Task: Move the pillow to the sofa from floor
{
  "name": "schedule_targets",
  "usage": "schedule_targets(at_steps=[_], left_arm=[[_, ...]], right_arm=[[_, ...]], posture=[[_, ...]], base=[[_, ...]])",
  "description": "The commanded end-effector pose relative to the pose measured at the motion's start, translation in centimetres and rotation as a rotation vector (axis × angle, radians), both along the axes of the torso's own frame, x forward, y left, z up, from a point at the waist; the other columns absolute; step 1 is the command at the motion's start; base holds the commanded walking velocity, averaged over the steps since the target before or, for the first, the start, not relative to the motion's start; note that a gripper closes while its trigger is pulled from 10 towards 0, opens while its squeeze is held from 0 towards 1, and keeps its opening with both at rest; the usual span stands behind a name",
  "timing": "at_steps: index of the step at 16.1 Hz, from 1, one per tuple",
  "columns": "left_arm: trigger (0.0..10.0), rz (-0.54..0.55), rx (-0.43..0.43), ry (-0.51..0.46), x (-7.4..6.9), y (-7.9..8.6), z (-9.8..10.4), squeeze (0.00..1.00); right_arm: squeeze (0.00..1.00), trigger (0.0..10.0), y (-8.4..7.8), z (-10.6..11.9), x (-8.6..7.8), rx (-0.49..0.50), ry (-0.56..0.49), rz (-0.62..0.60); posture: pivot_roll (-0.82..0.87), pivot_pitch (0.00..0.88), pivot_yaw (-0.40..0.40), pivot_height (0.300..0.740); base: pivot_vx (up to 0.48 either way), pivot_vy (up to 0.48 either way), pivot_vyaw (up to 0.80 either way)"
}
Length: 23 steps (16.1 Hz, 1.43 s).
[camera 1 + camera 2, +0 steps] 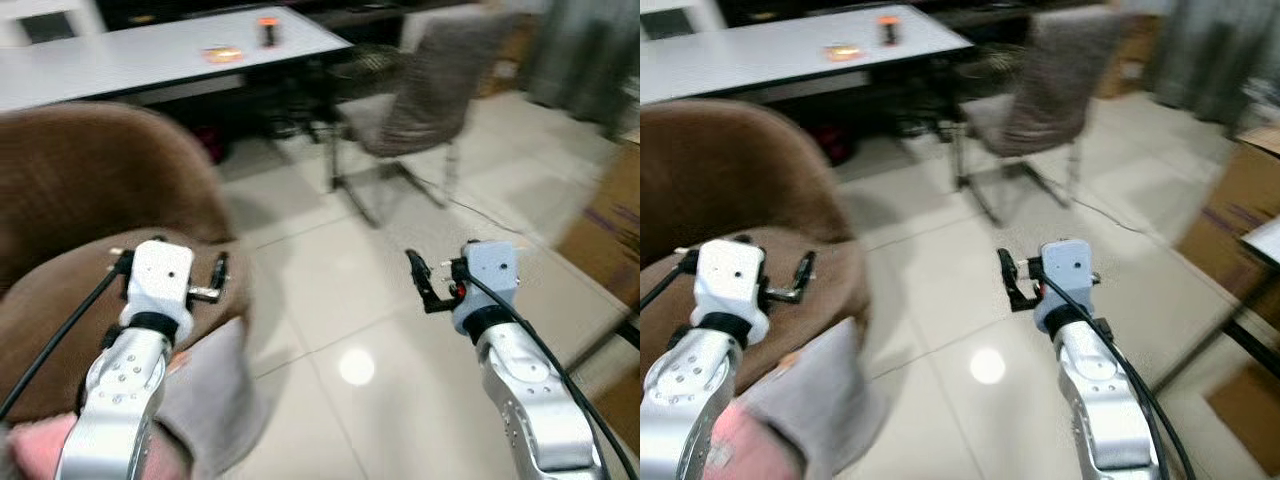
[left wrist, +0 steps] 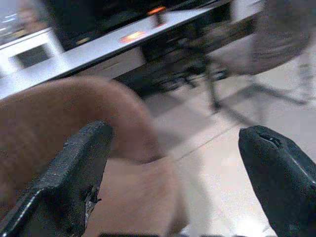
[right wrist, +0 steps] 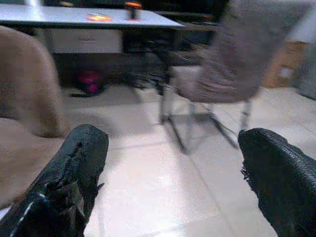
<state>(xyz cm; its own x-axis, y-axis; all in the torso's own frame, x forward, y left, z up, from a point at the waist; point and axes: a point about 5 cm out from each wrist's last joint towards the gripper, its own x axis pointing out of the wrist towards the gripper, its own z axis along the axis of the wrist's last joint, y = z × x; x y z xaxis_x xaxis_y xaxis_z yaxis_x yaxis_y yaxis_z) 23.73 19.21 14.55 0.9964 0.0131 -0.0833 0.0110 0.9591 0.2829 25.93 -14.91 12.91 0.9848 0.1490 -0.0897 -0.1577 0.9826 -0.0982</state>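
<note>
A soft grey pillow (image 1: 208, 398) lies against the front of the brown sofa seat (image 1: 60, 310), low at my left, partly behind my left arm. Pink fabric (image 1: 38, 452) shows beside it at the bottom corner. My left gripper (image 1: 170, 260) hovers over the seat's front, open, with nothing between its fingers (image 2: 74, 173). Out over bare floor tiles, my right gripper (image 1: 465, 272) is also open and empty; its fingers (image 3: 74, 168) stand wide apart. The whole picture is blurred.
The rounded brown backrest (image 1: 100, 170) rises at the left. A white table (image 1: 150, 55) with small orange items stands at the back, with a grey chair (image 1: 430, 90) on thin metal legs beside it. Cardboard boxes (image 1: 610, 220) stand at the right. Glossy tiles (image 1: 340, 300) lie between.
</note>
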Motion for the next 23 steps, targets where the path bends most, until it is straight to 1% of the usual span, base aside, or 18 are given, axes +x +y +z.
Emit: schedule_targets(at_steps=[1, 2, 3, 5, 6, 7, 9, 10, 13, 15, 16, 18, 19, 20, 21, 22, 23], left_arm=[[10.0, 0.021, 0.0, -0.007, 0.0, 0.4, 0.2, 0.0], [10.0, 0.017, -0.018, -0.001, 0.1, 0.5, 0.2, 0.0], [10.0, 0.01, -0.047, 0.001, 0.1, 0.5, 0.2, 0.0], [10.0, -0.006, -0.061, -0.007, 0.1, 0.5, 0.2, 0.0], [10.0, -0.012, -0.065, -0.003, 0.1, 0.4, 0.1, 0.0], [10.0, -0.017, -0.072, 0.004, 0.1, 0.4, 0.1, 0.0], [10.0, -0.018, -0.076, 0.01, 0.1, 0.5, 0.0, 0.0], [10.0, -0.023, -0.072, 0.019, 0.1, 0.6, -0.1, 0.0], [10.0, -0.033, -0.062, 0.026, 0.2, 0.9, -0.1, 0.0], [10.0, -0.032, -0.065, 0.023, 0.3, 1.1, -0.1, 0.0], [10.0, -0.036, -0.067, 0.022, 0.4, 1.1, 0.0, 0.0], [10.0, -0.039, -0.067, 0.02, 0.5, 1.0, 0.0, 0.0], [10.0, -0.043, -0.068, 0.019, 0.6, 0.9, 0.0, 0.0], [10.0, -0.044, -0.069, 0.019, 0.6, 0.8, 0.0, 0.0], [10.0, -0.045, -0.069, 0.019, 0.6, 0.8, 0.0, 0.0], [10.0, -0.042, -0.071, 0.02, 0.6, 0.9, 0.0, 0.0], [10.0, -0.04, -0.073, 0.021, 0.6, 0.9, 0.0, 0.0]], right_arm=[[0.0, 10.0, 0.5, 0.4, 0.3, -0.008, -0.027, 0.024], [0.0, 10.0, 0.5, 0.5, 0.4, -0.019, -0.037, 0.024], [0.0, 10.0, 0.6, 0.6, 0.5, -0.01, -0.032, 0.017], [0.0, 10.0, 1.4, 0.5, 0.2, 0.052, -0.003, 0.077], [0.0, 10.0, 1.5, 0.3, 0.2, 0.051, 0.005, 0.07], [0.0, 10.0, 1.3, 0.0, 0.3, 0.082, 0.027, 0.029], [0.0, 10.0, 1.2, -0.2, 0.3, 0.117, 0.036, 0.01], [0.0, 10.0, 0.9, -0.4, 0.3, 0.154, 0.059, -0.007], [0.0, 10.0, -0.2, -0.7, 0.5, 0.191, 0.061, -0.109], [0.0, 10.0, -0.5, -0.6, 0.5, 0.153, 0.045, -0.133], [0.0, 10.0, -0.5, -0.7, 0.5, 0.159, 0.049, -0.133], [0.0, 10.0, -0.3, -0.6, 0.6, 0.15, 0.046, -0.109], [0.0, 10.0, 0.1, -0.6, 0.6, 0.129, 0.047, -0.072], [0.0, 10.0, 0.2, -0.6, 0.6, 0.118, 0.049, -0.067], [0.0, 10.0, 0.2, -0.6, 0.6, 0.123, 0.051, -0.075], [0.0, 10.0, 0.1, -0.7, 0.8, 0.148, 0.055, -0.091], [0.0, 10.0, -0.4, -0.8, 0.9, 0.126, 0.057, -0.147]], posture=[[-0.14, 0.0, 0.047, 0.74], [-0.14, 0.0, 0.046, 0.74], [-0.14, 0.0, 0.046, 0.74], [-0.14, 0.0, 0.048, 0.74], [-0.13, 0.0, 0.047, 0.74], [-0.13, 0.0, 0.047, 0.74], [-0.13, 0.0, 0.049, 0.74], [-0.13, 0.0, 0.053, 0.74], [-0.14, 0.0, 0.063, 0.74], [-0.14, 0.0, 0.065, 0.74], [-0.14, 0.0, 0.066, 0.74], [-0.14, 0.0, 0.067, 0.74], [-0.14, 0.0, 0.066, 0.74], [-0.14, 0.0, 0.066, 0.74], [-0.13, 0.0, 0.064, 0.74], [-0.13, 0.0, 0.062, 0.74], [-0.13, 0.0, 0.062, 0.74]], base=[[0.0, 0.0, 0.8], [0.0, 0.0, 0.8], [0.0, 0.0, 0.8], [0.0, 0.0, 0.8], [0.24, 0.0, 0.0], [0.281, 0.0, 0.0], [0.315, 0.0, 0.0], [0.326, 0.0, 0.0], [0.328, 0.0, 0.0], [0.324, 0.0, 0.0], [0.326, 0.0, 0.0], [0.326, 0.0, 0.0], [0.326, 0.0, 0.8], [0.326, 0.0, 0.8], [0.326, 0.0, 0.8], [0.326, 0.0, 0.8], [0.326, 0.0, 0.0]])
